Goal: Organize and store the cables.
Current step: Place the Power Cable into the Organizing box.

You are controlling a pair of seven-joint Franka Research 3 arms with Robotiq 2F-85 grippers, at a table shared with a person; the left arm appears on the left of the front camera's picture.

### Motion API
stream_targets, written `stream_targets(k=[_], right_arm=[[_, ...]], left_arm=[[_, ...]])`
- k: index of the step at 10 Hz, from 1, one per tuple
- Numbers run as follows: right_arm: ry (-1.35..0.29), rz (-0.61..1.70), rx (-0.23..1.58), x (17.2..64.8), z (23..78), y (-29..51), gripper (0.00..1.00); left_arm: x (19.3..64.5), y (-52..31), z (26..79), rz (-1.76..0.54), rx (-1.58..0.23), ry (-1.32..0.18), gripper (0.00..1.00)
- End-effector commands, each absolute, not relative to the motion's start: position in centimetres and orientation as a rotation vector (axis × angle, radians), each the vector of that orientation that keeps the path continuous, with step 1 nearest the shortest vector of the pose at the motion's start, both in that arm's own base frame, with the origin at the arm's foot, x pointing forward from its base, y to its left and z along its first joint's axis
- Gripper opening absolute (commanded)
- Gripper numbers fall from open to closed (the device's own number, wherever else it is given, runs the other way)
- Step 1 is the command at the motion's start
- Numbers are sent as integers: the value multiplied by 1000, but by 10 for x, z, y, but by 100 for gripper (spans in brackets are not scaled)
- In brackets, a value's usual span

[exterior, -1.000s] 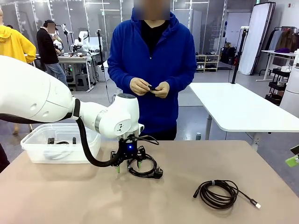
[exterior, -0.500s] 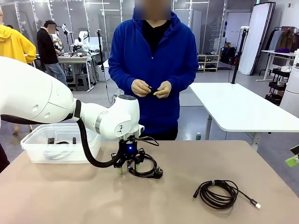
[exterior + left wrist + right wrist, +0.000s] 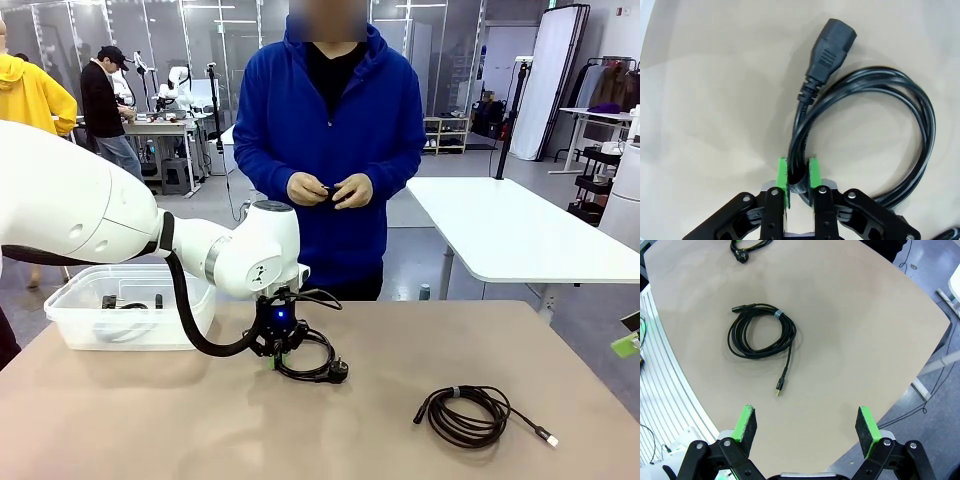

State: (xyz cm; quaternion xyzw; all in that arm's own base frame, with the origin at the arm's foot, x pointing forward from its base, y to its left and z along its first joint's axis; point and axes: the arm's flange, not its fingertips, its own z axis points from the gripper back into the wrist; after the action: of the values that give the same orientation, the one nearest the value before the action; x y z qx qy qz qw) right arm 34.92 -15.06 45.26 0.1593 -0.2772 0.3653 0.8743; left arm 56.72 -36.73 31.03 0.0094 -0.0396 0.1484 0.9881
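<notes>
L hand (image 3: 798, 172) pinched tight, wrist pointing down; R hand (image 3: 807, 422) spread wide, held high, facing down.

Two coiled cables: power cord (image 3: 339, 372), thin cord (image 3: 462, 437). One clear bin (image 3: 110, 330).

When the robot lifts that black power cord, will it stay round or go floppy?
Probably floppy: the left hand pinches the power cord at one spot, so its loops would likely sag. The chunky plug may dangle and swing.
</notes>
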Motion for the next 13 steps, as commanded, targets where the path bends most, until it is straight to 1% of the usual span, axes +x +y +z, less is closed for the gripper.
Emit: stream_targets(k=[1,3,4,5,6,8,9,10,12,13], right_arm=[[-587,765,343,350,453,-151,100],[-587,765,343,350,453,-151,100],[-587,765,343,350,453,-151,100],[-587,765,343,350,453,-151,100],[-587,765,343,350,453,-151,100],[-587,765,343,350,453,-151,100],[-587,765,343,350,453,-151,100],[-587,765,343,350,453,-151,100],[-587,765,343,350,453,-151,100],[-587,765,343,350,453,-151,100]], left_arm=[[569,-367,301,299,44,-83,0],[570,-365,314,270,7,-96,0],[571,-361,336,225,26,-118,0],[570,-355,365,177,12,-138,3],[568,-353,404,107,11,-167,3],[566,-349,451,-10,29,-222,3],[564,-346,463,-63,4,-223,3],[562,-340,471,-88,25,-238,3],[560,-338,472,-99,16,-241,3],[556,-344,471,-148,0,-241,3]])
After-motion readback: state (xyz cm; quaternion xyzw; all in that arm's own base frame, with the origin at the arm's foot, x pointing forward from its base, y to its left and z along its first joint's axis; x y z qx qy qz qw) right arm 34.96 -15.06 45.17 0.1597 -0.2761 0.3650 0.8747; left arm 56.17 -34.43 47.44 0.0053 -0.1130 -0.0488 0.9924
